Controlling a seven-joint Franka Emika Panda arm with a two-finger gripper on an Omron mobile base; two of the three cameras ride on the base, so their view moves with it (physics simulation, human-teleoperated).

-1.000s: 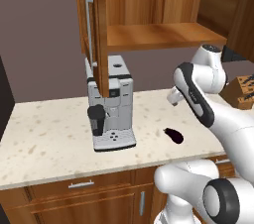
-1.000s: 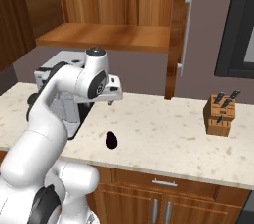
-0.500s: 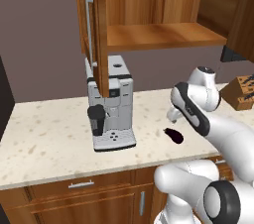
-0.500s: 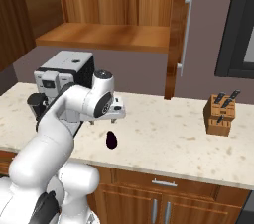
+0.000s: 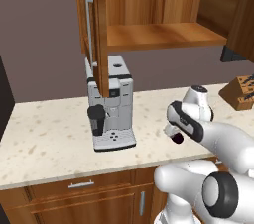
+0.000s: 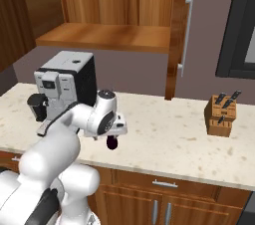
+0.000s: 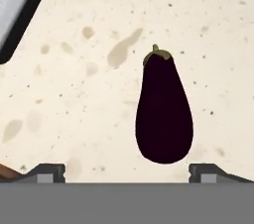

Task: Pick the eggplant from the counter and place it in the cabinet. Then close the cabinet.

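Note:
The eggplant [image 7: 163, 114], glossy dark purple with a green stem end, lies on the beige speckled counter [image 7: 74, 94]. My gripper [image 7: 128, 173] hangs open just above it, a dark fingertip [image 7: 47, 172] standing off to each side and nothing between them. In the right base view the hand sits low over the eggplant [image 6: 112, 143], near the counter's [image 6: 174, 139] front edge. From the left base, the eggplant [image 5: 177, 139] peeks out under the wrist. The cabinet [image 5: 158, 34] above stands open, its shelf bare and its door [image 5: 92, 20] swung out.
A grey coffee machine [image 5: 110, 104] stands on the counter left of the eggplant, under the open cabinet door. A wooden knife block [image 6: 220, 114] is at the far right. The other open door [image 6: 182, 30] hangs over the counter's back.
The arm has swung down and forward, bringing the hand low over the eggplant. The eggplant has stayed in place.

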